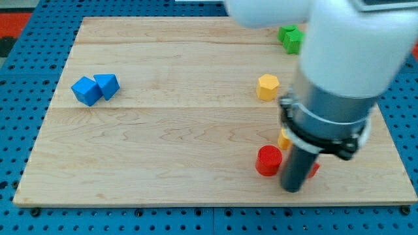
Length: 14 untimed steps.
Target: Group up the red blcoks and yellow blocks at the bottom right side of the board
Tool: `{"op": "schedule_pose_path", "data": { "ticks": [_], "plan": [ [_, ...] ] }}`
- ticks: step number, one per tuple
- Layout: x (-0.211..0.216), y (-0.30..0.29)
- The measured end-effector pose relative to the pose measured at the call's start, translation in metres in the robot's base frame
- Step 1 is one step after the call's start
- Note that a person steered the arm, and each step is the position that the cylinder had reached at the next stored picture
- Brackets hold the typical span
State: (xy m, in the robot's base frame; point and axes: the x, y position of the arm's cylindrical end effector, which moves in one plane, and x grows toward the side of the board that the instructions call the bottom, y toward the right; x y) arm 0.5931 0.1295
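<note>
The wooden surface [196,150] fills most of the view, resting on a blue pegboard [26,52] that shows around its edges. The white and grey arm [353,59] comes down from the view's top right and covers much of the board's right side. It ends in a straight dark rod, and my tip [292,189] rests near the bottom right of the surface; the rod carries no fingers, so there is nothing to stand apart or together.

Two blue blocks [95,89] lie touching each other, well apart from everything else at the view's left. A green block [290,38] sits near the top edge, partly hidden by the arm. A yellow hexagonal block [267,87] lies right of centre, above my tip and apart from it.

A red cylinder [268,160] stands just beside my tip, on its left, seemingly touching the rod or very nearly. A second yellow block [284,139] shows only as a sliver just above the red cylinder, against the arm's left edge; its shape cannot be made out. A second red block [314,170] peeks out just right of the rod, mostly hidden, shape unclear.
</note>
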Motion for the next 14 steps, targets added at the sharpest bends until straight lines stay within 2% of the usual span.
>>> {"op": "schedule_pose_path", "data": {
  "ticks": [1,2,3,4,5,6,7,8,9,10,11,12,13,14],
  "plan": [
    [-0.003,0.011],
    [0.012,0.011],
    [0.018,-0.043],
    [-0.010,-0.087],
    [-0.026,-0.031],
    [-0.043,-0.105],
    [-0.119,-0.139],
    [-0.174,-0.061],
    [-0.204,-0.022],
    [-0.227,-0.032],
    [-0.251,-0.010],
    [-0.206,0.042],
    [-0.166,0.042],
    [-0.195,0.046]
  ]
}}
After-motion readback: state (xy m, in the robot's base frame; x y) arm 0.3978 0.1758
